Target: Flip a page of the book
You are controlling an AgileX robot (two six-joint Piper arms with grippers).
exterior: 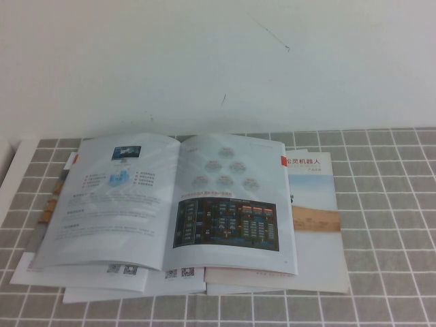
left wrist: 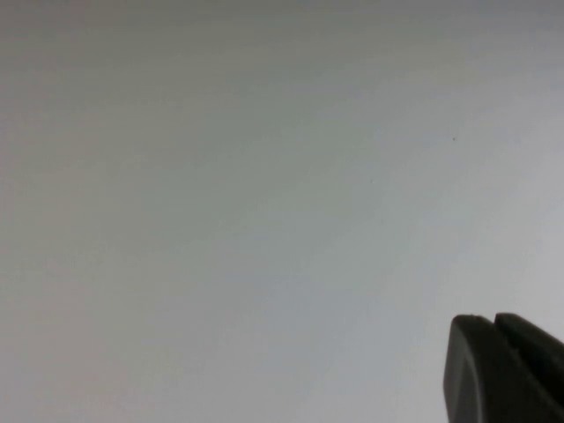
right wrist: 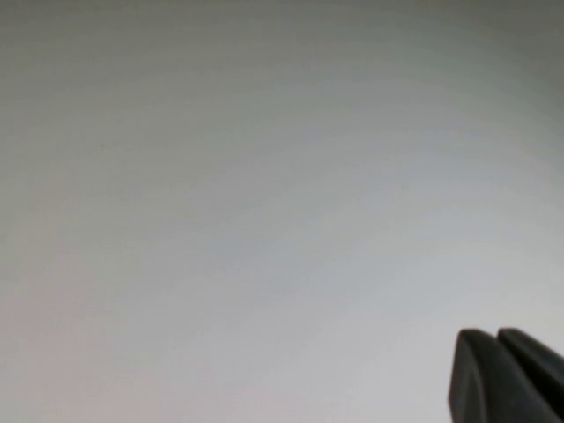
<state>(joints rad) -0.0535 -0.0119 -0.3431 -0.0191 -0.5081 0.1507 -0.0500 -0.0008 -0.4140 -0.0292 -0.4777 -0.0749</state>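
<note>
The book lies open on the grey tiled table, spine running near the middle. Its right-hand page is pale blue, with a hexagon cluster above a dark dashboard screenshot, and lies flat. Neither arm shows in the high view. My left gripper appears only in the left wrist view, its two dark fingertips pressed together, facing a blank pale surface. My right gripper appears only in the right wrist view, fingertips together, also facing a blank pale surface. Neither holds anything.
A booklet with a red Chinese title and tan band lies under the book's right side. White booklets with QR codes stick out under its front edge. A white wall rises behind the table.
</note>
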